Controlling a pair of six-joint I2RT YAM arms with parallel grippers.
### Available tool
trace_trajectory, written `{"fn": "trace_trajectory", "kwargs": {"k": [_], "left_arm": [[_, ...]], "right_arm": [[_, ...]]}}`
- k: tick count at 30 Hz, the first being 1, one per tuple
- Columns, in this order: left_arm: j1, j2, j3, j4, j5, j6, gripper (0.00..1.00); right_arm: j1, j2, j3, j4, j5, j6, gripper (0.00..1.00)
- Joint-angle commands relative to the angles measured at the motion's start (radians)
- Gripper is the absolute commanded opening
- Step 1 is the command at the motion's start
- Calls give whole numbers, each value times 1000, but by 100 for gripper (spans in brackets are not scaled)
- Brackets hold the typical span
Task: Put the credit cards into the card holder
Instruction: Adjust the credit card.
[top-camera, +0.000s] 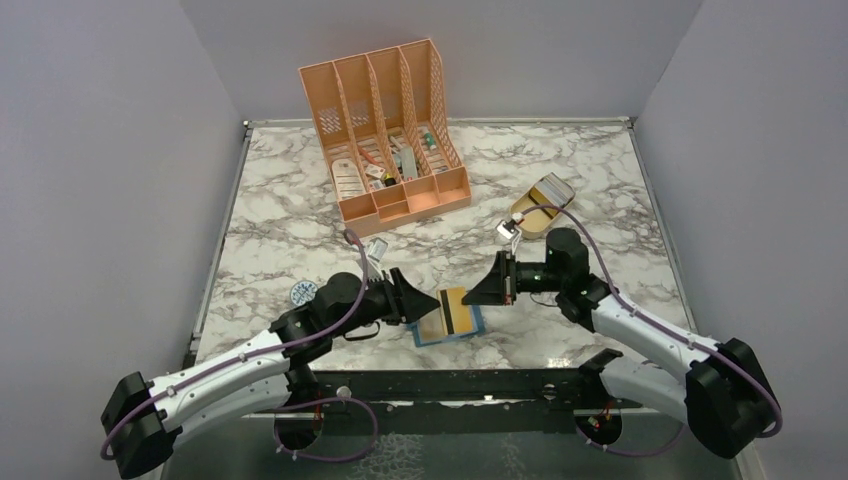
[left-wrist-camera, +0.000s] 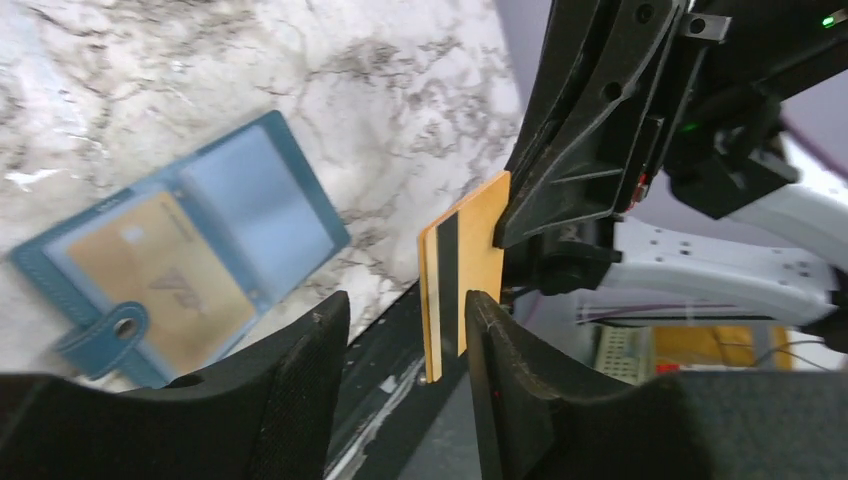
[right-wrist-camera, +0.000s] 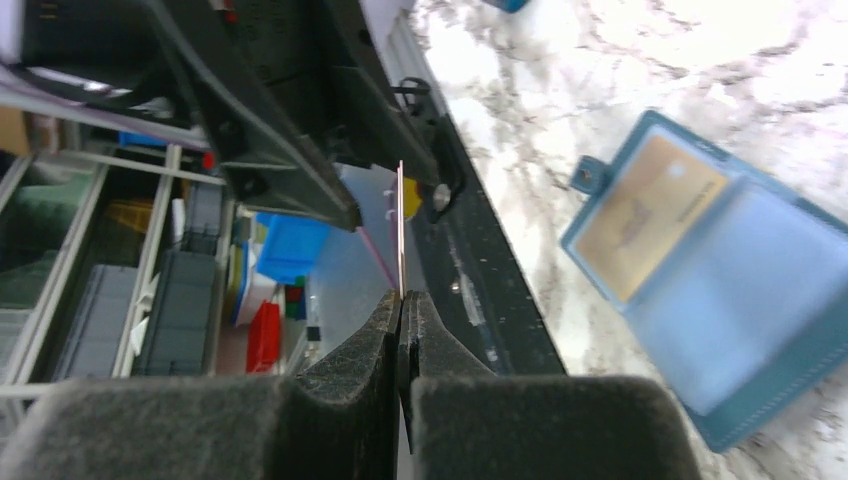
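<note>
A yellow-orange credit card with a dark stripe (top-camera: 458, 308) hangs in the air between the two grippers, above the open teal-blue card holder (top-camera: 440, 338). My right gripper (top-camera: 480, 296) is shut on it; it shows edge-on in the right wrist view (right-wrist-camera: 400, 230). In the left wrist view the card (left-wrist-camera: 470, 260) stands between the fingers of my open left gripper (left-wrist-camera: 405, 315), close to the right finger (left-wrist-camera: 500, 370). The card holder (left-wrist-camera: 260, 190) lies open on the marble with a gold card (left-wrist-camera: 160, 270) in one pocket, also seen in the right wrist view (right-wrist-camera: 650, 215).
A peach desk organizer (top-camera: 385, 130) stands at the back. A tan oval tray (top-camera: 540, 205) lies behind the right arm. A round blue-white disc (top-camera: 303, 292) lies left of the left arm. The table's dark front edge (top-camera: 450, 385) is just below the holder.
</note>
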Motion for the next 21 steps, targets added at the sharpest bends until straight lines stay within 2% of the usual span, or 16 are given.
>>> {"fn": "trace_trajectory", "kwargs": {"k": [1, 9, 16, 20, 21], "left_arm": [[4, -64, -96, 243, 72, -136, 47], [5, -45, -111, 352, 132, -153, 41], [5, -10, -108, 451, 189, -171, 23], [5, 2, -114, 479, 198, -182, 2], [5, -4, -118, 481, 194, -183, 0]], "right_arm": [[6, -51, -37, 202, -106, 153, 1], [6, -88, -86, 309, -121, 247, 1], [6, -89, -105, 337, -118, 275, 1], [6, -85, -102, 329, -121, 263, 1], [6, -83, -97, 303, -119, 247, 1]]}}
